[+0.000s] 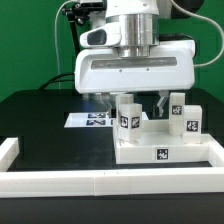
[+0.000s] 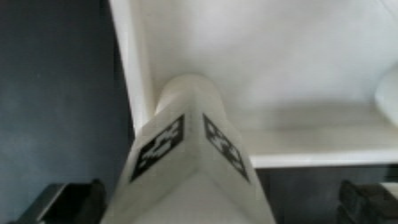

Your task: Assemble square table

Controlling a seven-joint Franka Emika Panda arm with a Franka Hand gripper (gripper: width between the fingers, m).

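Here, exterior view, left to right: marker board [image 1: 93, 119] flat on the black table [image 1: 40, 120] at mid-left; rail [image 1: 50, 181] along the lower edge and up both sides. Centre: gripper [image 1: 143, 100] poised over the top [image 1: 150, 148], fingers spread wide, nothing held. Directly below, a leg [image 1: 128, 112] upright on the near left corner, presumably seated in its socket and about to be gripped. Mid-right: two more legs [image 1: 177, 107] [image 1: 192, 121] upright on the right corners, likewise set for joining. Wrist view: leg [image 2: 183, 150] rising between the open fingertips [image 2: 71, 198] at lower centre, tags facing the lens; top [image 2: 267, 60] beneath. Fourth leg upright on the far left corner.
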